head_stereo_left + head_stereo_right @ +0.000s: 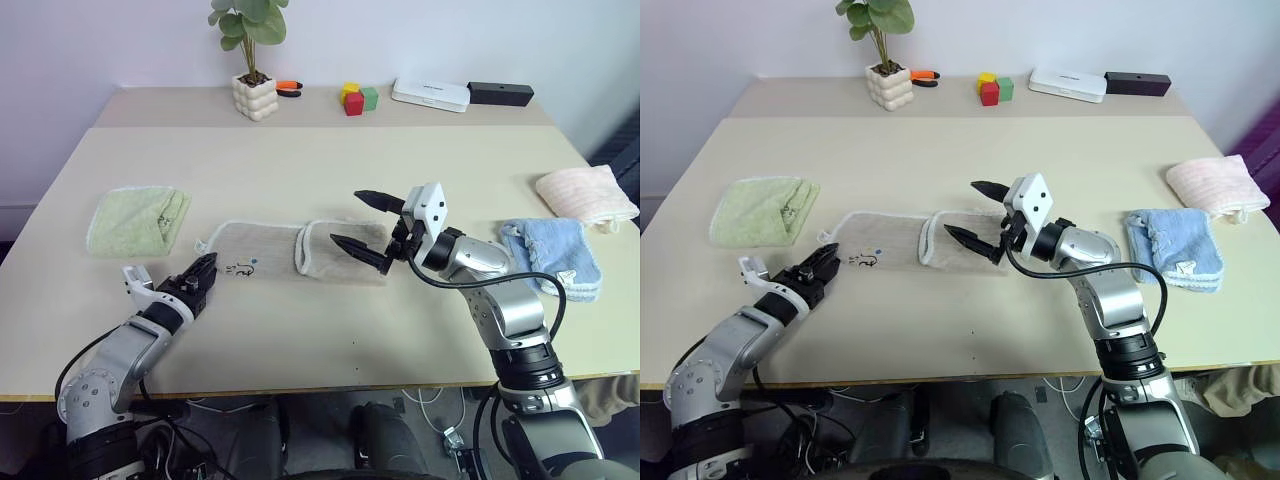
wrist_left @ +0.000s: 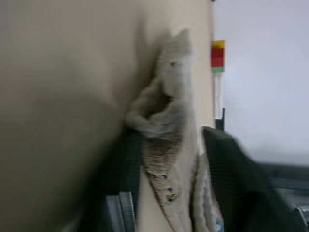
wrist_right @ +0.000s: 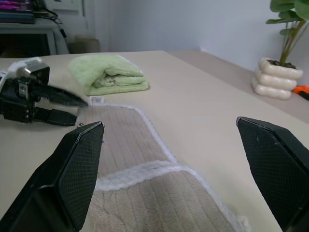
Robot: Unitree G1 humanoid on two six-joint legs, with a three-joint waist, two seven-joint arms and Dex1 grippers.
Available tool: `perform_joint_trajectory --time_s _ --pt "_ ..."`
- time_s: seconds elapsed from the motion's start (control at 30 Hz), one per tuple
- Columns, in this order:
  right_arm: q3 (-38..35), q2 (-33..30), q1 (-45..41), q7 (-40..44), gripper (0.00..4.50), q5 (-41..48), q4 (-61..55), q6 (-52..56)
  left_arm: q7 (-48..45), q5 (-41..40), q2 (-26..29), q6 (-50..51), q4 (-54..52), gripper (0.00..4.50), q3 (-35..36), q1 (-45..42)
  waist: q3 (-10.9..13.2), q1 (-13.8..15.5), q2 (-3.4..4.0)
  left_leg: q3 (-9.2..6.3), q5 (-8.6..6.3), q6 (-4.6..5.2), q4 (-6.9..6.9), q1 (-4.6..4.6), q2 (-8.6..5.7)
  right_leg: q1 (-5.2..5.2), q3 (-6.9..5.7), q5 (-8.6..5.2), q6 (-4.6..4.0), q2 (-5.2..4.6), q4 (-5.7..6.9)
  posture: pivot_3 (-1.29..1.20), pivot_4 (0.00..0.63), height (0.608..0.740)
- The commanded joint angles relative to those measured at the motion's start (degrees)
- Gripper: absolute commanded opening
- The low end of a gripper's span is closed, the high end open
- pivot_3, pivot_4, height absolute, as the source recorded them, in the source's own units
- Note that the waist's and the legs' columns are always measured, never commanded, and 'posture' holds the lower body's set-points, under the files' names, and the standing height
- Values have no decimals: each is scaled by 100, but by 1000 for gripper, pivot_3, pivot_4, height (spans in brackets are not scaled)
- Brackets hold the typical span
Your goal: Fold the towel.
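At the beige towel (image 1: 290,252)'s near-left corner, your left gripper (image 1: 200,272) is pinching thin edging, risking slipping free, while your right gripper (image 1: 368,228) is hovering wide open, empty.

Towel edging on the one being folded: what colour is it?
White, against the beige towel; clearest in the right wrist view.

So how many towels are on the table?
4. The light-green towel lies folded at the left, the beige towel in the middle between the grippers, the pale-blue towel at the right, and the pink towel at the far right edge.
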Motion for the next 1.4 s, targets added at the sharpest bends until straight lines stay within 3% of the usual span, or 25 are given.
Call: perform_joint_trajectory --time_s 0.03,0.2,0.4,0.73,0.97,1.17,1.4 --pt "-57 -16 -34 -45 4500 7 -192 -95 135 -48 -70 -54 164 186 -72 73 -7 4 13 0 0 0 0 1 0 1 0 0 0 0 0 0 150 735" --pt "-48 -11 -1 -100 4500 -17 -218 -87 -58 -1 40 -53 242 29 -86 -87 -12 13 22 1 0 0 -2 27 -1 26 -1 -1 -2 1 -2 0 150 735" --pt "-239 -110 1 -125 4500 28 -85 -85 -1240 469 322 36 -218 29 -259 -320 -6 2 15 1 0 -1 -6 25 -1 26 -2 -2 -3 0 -11 0 150 735" --pt "-1125 -1174 768 772 4500 869 -645 74 -4035 2715 899 -59 -1003 29 -1889 -836 -4 -10 13 22 -2 2 -25 -8 -2 8 -5 0 -1 3 -59 0 150 735" --pt "-1548 -1491 1248 703 4500 896 -853 22 -5266 4077 482 -444 -215 29 -3014 -1961 -3 6 13 20 -2 2 -24 -8 2 12 -3 0 0 16 -68 0 150 735" --pt "-1708 -1560 1642 524 4500 875 -1213 55 -5815 4825 -89 -621 650 29 -3473 -2686 -1 14 11 18 -4 6 -24 -12 2 14 -3 2 4 19 -78 0 150 735" --pt "-1779 -1583 1776 396 4500 874 -1344 69 -6225 5355 -387 -738 998 29 -3617 -2900 -1 -5 11 10 -4 7 -25 -12 9 13 -3 9 16 30 -79 0 150 735"
